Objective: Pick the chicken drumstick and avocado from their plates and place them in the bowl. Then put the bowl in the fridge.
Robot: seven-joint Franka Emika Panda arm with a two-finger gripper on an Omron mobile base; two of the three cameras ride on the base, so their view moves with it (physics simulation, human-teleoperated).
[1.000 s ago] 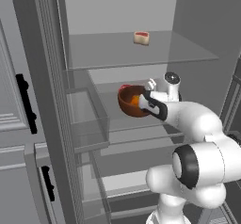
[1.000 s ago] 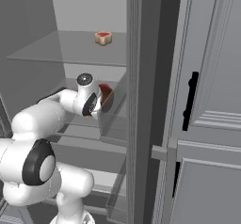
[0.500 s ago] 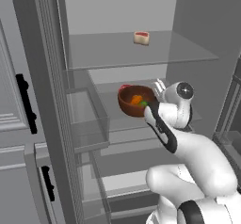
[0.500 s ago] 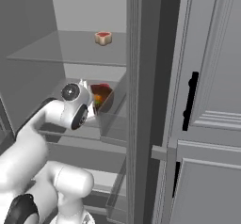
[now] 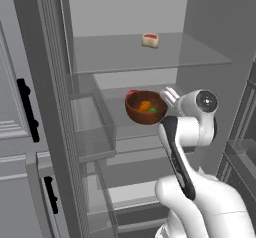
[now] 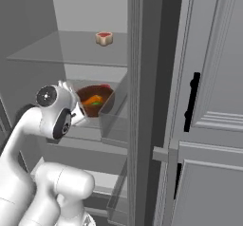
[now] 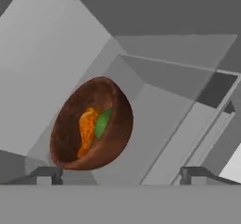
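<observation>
Both foods in bowl [image 5: 145,107] on fridge [image 5: 125,52] shelf.

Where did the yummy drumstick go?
The chicken drumstick lies inside the reddish-brown bowl, next to the green avocado. The bowl sits on a glass shelf in the open fridge, one shelf below the small snack.

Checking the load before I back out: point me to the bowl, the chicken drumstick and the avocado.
bowl [image 5: 136,113]: left base view, on its reddish-brown outer wall.
chicken drumstick [image 7: 86,129]: hand view, on its orange meaty middle, inside the bowl.
avocado [image 7: 101,123]: hand view, on its green side next to the drumstick.
</observation>
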